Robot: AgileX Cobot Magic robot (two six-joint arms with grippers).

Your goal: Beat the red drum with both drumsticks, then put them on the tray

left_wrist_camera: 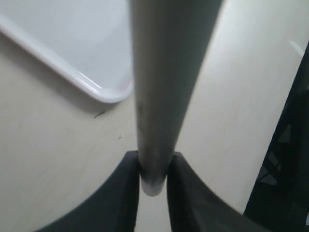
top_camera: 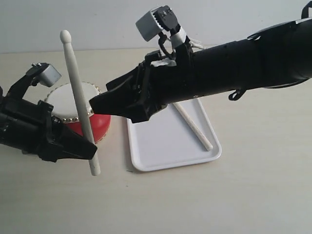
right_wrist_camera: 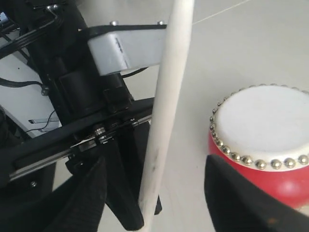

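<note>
Between the fingers of left gripper: held drumstick, pinched tight close to its butt end, only a short stub poking out past the grip. Long axis near upright, leaning a little, rounded tip high above the gripper. Close by that gripper, next to the held stick: red drum, upright, cream skin bare. Off to the side of the left gripper, past the drum and toward the other arm: tray, flat, with second drumstick already lying in it, slanted along its length, clear of both grippers. Right gripper: part open, holding nothing, stretched over the tray with its tips by the drum's edge, just beside the held drumstick. No contact with that stick visible in its wrist view.

Judged stage: beating probably still to come, held stick being regripped first.

Deciding relation for the coming move: right gripper just beside the held stick, left gripper holding it near the butt end. Probably needed: right gripper closing on the held stick, then the left letting go to regrip it. Left arm the only one loaded. Risk: right gripper clipping the stick or the drum on the way in.
</note>
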